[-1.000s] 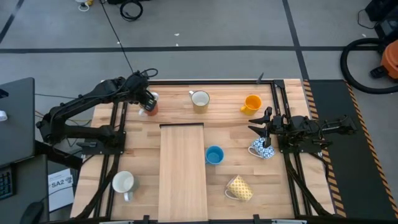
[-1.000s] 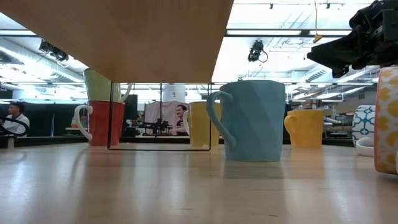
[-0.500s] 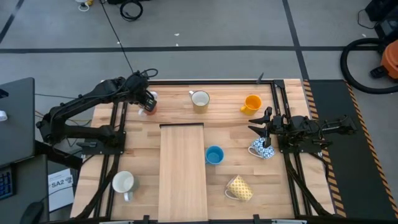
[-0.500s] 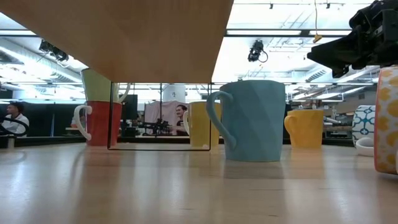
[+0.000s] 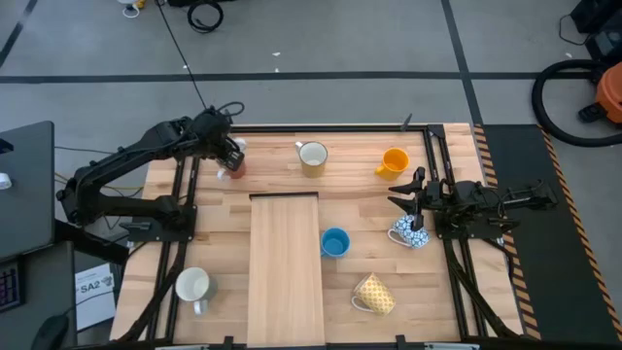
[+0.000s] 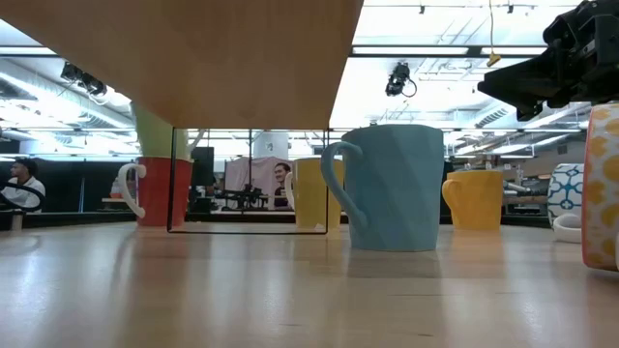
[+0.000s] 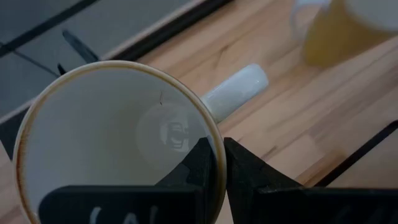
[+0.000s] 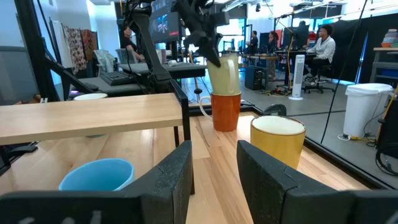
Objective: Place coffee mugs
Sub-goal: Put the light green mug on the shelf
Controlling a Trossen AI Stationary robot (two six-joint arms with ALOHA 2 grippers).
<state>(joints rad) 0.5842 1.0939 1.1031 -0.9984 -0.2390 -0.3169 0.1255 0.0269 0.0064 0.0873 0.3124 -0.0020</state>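
At the frame's right, the right end effector waits part-open above the patterned mug. Upper left, the left end effector pinches the pale green mug by its rim wall above the red mug; such a thin grip could slip or tip it when lifted.

We saw a robotics lab: taped concrete floor, people at desks with monitors, vacuum, ceiling strip lights.
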